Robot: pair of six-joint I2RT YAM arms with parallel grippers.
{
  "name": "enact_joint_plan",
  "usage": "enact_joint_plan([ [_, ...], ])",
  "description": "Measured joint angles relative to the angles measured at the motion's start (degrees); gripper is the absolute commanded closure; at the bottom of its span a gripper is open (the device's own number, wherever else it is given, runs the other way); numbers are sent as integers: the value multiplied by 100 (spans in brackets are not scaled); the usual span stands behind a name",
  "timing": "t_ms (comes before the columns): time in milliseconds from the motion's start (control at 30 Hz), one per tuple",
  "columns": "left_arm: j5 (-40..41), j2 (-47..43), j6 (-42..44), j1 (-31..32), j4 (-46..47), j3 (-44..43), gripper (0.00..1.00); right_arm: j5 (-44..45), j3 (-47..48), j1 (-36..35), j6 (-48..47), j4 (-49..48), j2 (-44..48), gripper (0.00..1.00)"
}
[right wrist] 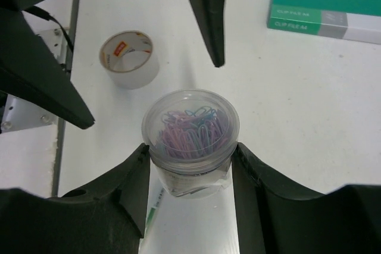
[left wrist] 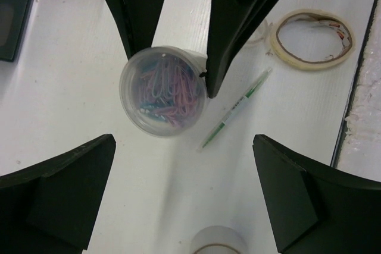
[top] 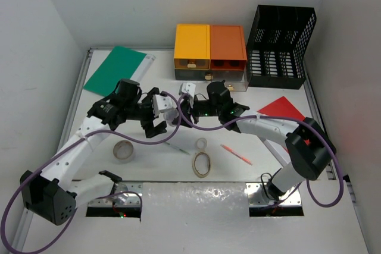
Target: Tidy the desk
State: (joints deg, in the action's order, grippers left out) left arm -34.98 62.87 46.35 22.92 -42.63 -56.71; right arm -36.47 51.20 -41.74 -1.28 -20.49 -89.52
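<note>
My right gripper (right wrist: 190, 150) clamps the clear paper-clip jar (right wrist: 190, 126) over the desk (left wrist: 71, 52); my left gripper (left wrist: 183, 142) gapes wide open just beside it

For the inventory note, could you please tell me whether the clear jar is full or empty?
Not empty: pink and blue paper clips fill the jar across its width; their depth cannot be told.

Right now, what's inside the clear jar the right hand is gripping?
Pink and blue paper clips fill the jar, showing through the clear plastic. Whatever lies under the top layer, and the jar's bottom, is covered by the clips.
</note>
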Motion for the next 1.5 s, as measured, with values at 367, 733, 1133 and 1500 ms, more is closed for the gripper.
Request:
enact_joint_plan([
  [367,1036,-540,-538,-68,365,509,0,883,179,457,446,15,13,100],
  [733,1440,-953,-1510,-955,1333,1036,0,3112,879,1838,868,-42,55,100],
  [1133,1687,-588,-1794,-986,1803,1473,0,4625,911,2306,1189,57,-535,100],
  [1500,1696,-483,-1792,-986,1912,1539,0,4804,890,2367,1517,133,-1154,100],
])
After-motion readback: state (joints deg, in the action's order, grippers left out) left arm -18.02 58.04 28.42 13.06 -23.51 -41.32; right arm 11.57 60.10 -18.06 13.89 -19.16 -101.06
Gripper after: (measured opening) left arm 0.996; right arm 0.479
